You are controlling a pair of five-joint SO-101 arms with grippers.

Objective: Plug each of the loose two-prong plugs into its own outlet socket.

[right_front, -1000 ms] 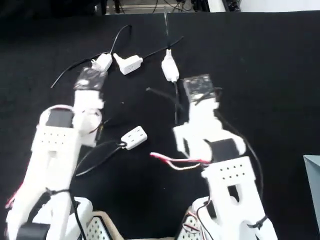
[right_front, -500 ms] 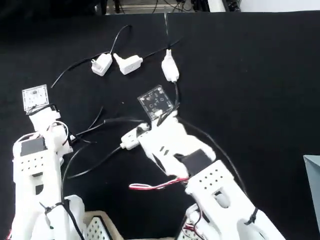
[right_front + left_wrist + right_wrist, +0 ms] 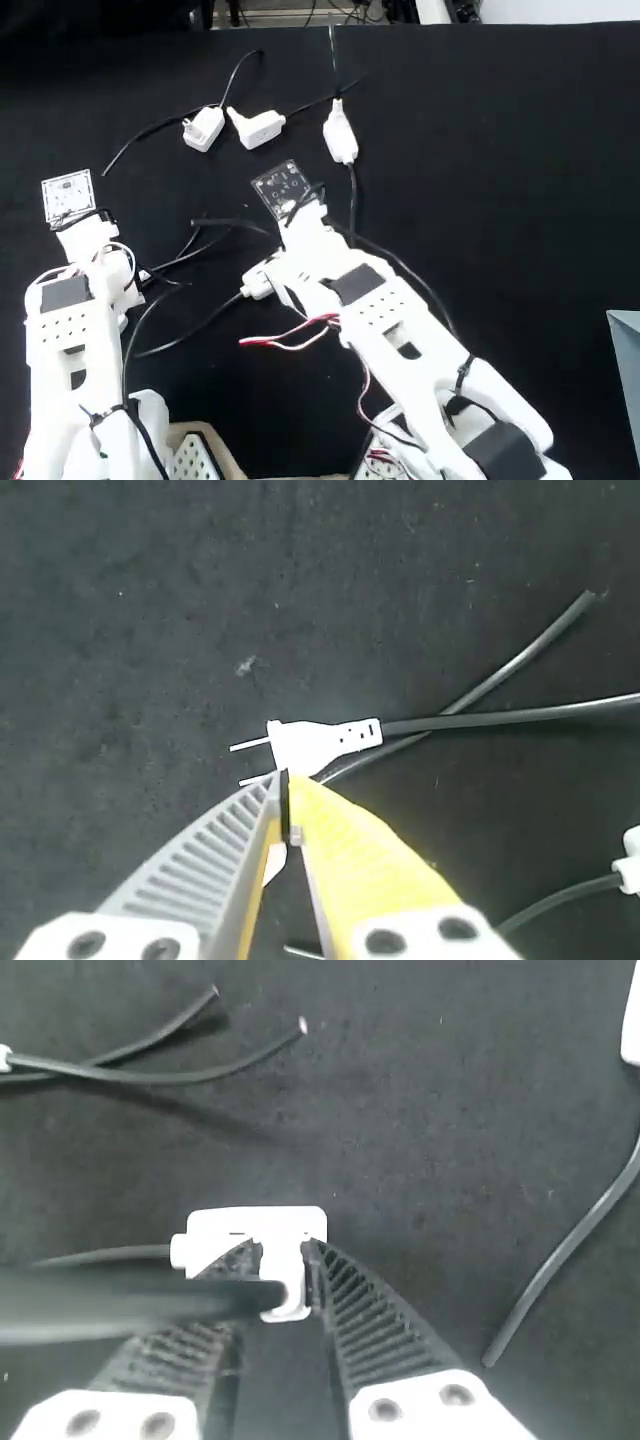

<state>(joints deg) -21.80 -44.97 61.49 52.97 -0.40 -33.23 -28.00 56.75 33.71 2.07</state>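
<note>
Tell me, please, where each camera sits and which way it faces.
High view: fixed behind the arm bases, looking down over the table; the left arm and right arm both show.
Left wrist view: on the left wrist, looking past the shut left tool at a two-prong plug at its tips.
Right wrist view: on the right wrist, looking past the right tool at the outlet socket beyond the plug it clamps.
Shared: high and right wrist views both show that outlet socket.

Black table (image 3: 540,150) from above: the right arm (image 3: 380,320) leans slantwise over a white outlet socket (image 3: 256,283) at mid-table; the left arm (image 3: 75,320) stands near the front-left edge. Farther back lie a boxy fitting (image 3: 204,128), a slotted fitting (image 3: 257,128) and a slim fitting (image 3: 341,135), each white.
</note>
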